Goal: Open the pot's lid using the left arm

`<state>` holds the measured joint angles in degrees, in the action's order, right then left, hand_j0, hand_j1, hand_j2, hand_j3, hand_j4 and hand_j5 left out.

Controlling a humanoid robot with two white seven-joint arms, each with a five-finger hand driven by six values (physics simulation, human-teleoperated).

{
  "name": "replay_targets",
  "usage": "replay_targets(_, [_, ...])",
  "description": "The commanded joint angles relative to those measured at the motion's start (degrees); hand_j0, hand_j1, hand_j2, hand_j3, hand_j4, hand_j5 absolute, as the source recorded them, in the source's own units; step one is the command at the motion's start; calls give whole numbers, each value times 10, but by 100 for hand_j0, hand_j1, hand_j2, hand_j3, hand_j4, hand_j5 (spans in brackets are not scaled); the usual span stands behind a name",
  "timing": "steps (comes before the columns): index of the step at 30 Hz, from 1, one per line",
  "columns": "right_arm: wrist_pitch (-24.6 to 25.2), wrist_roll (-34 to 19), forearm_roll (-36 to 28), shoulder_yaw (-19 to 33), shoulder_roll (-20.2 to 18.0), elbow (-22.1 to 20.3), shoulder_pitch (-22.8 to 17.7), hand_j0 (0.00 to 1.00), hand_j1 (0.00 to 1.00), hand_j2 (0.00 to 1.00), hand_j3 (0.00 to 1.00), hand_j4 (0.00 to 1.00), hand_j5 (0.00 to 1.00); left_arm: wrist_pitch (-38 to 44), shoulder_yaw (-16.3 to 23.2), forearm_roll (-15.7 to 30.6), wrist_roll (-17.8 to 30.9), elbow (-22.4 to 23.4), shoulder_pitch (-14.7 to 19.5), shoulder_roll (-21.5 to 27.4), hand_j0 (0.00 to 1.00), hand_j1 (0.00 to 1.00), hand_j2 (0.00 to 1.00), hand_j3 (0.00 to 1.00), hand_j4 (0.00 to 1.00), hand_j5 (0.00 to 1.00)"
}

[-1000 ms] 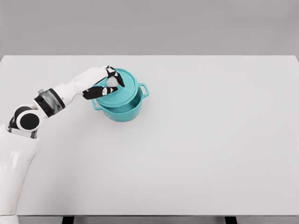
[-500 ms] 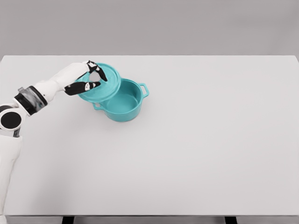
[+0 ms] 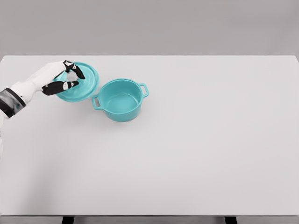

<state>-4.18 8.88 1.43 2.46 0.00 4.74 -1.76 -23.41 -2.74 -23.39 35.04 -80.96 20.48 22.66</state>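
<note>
The left robot hand (image 3: 63, 79) came in from the left edge of the head view, its white forearm ending in a dark wrist band at the border of the frame. Its black-tipped fingers (image 3: 60, 87) were curled around the knob on top of the teal lid (image 3: 84, 86), grasping it. The lid was off the pot (image 3: 120, 99) and sat to the pot's left, tilted slightly, with its right rim close beside the pot's left handle; whether the two touched could not be told. Whether the lid rested on the desk (image 3: 196, 140) or was held just above it could not be told either, though a faint shadow lay under its lower edge.

The pot stood upright on the desk, left of the middle and toward the far side. It was uncovered, so its teal inside and flat bottom showed. It had two small loop handles, one at the upper right of its rim and one at the lower left.

The desk was a plain white surface filling most of the view, with a grey wall behind it. The right arm was out of view.
</note>
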Motion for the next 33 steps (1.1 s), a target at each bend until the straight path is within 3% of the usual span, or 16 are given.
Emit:
replay_targets(1, [0,0,0,0,0,0,0,100,100,100,100,100,100,2,-9,4,0,4,-1,5,43,43,43,43,43,43])
replay_targets(12, [0,0,0,0,0,0,0,100,100,100,100,100,100,2,-22,4,0,50,-4,26,49,49,49,49,49,49])
replay_targets(14, [0,0,0,0,0,0,0,100,100,100,100,100,100,2,-22,4,0,55,-4,27,57,57,57,57,57,57])
replay_targets(16, [0,0,0,0,0,0,0,100,100,100,100,100,100,2,-21,3,0,60,-5,28,79,79,79,79,79,79])
replay_targets(20, [0,0,0,0,0,0,0,100,100,100,100,100,100,5,-20,2,0,61,-17,40,100,100,100,100,100,100])
replay_targets(29, [0,0,0,0,0,0,0,100,100,100,100,100,100,2,-22,11,0,60,-21,42,100,100,100,100,100,100])
replay_targets(33, [0,0,0,0,0,0,0,100,100,100,100,100,100,2,-53,11,0,66,-25,49,100,100,100,100,100,100])
